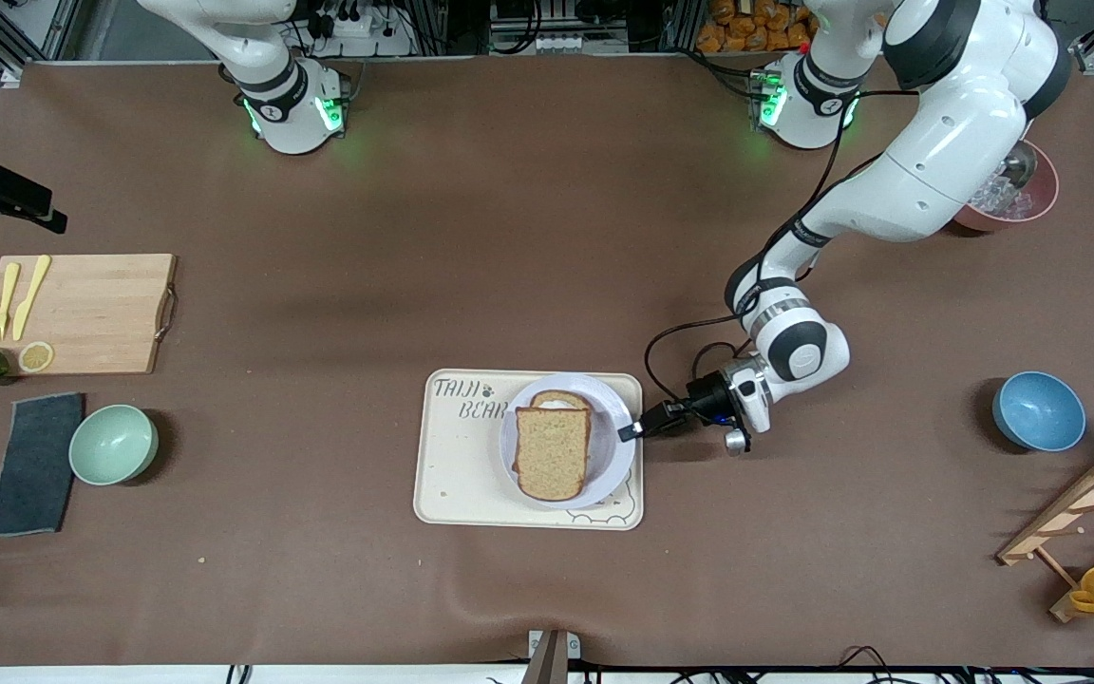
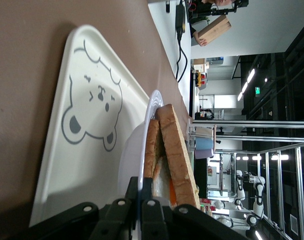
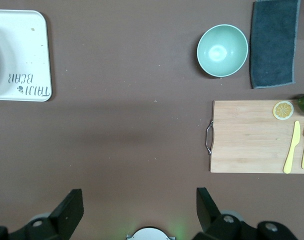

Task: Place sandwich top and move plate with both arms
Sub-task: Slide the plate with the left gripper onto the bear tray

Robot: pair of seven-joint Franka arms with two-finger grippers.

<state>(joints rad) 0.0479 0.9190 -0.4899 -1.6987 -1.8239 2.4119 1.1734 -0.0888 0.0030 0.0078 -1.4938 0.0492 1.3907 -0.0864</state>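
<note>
The sandwich top (image 1: 553, 451), a brown bread slice, lies on the stacked sandwich on the pale plate (image 1: 615, 418), which rests on the cream bear-print tray (image 1: 457, 475). My left gripper (image 1: 631, 430) is low at the plate's edge toward the left arm's end, shut on the rim. The left wrist view shows its fingers (image 2: 134, 187) pinching the thin plate rim (image 2: 153, 107), with the sandwich top (image 2: 177, 150) edge-on just past them. My right gripper (image 3: 137, 195) hangs open and empty, high over bare table near its own base; the front view shows it at the far left edge.
Toward the right arm's end are a wooden cutting board (image 1: 91, 309) with yellow cutlery, lemons, an avocado, a green bowl (image 1: 113, 444) and a grey cloth (image 1: 34, 463). Toward the left arm's end are a blue bowl (image 1: 1038, 410), a red bowl (image 1: 1022, 195) and a wooden rack (image 1: 1088, 513).
</note>
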